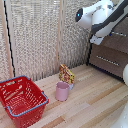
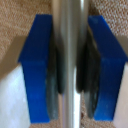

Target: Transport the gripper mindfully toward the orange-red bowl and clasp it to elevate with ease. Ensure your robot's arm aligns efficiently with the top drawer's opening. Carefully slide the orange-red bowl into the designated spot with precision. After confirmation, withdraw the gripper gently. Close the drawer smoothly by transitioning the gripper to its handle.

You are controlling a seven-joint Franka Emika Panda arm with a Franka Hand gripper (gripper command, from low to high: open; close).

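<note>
We see the robot's arm [image 1: 102, 17] reaching in from the upper part of the exterior view's right, its glossy white segments ending against the front of the brown dresser [image 1: 111, 56], where the hand itself is too small and blurred for us to pick out. The wrist view fills that in: the hand [image 2: 68, 67] has its two blue-tipped fingers [image 2: 37, 70] standing on either side of a smooth silver bar [image 2: 68, 45], presumably the drawer handle, with the dark pads pressed against it, so we read the hand as pinching the bar. A tan, speckled, woven-looking surface lies behind the fingers. A pale handle line shows on a lower drawer front [image 1: 107, 60] in the exterior view. On the light wooden counter [image 1: 90, 100], well apart from the arm, we find a pink cup [image 1: 62, 91] upright, a yellow-and-red packet [image 1: 66, 74] leaning just behind it, and a red plastic basket [image 1: 21, 100] toward the exterior view's left. We cannot find the orange-red bowl in either view.
</note>
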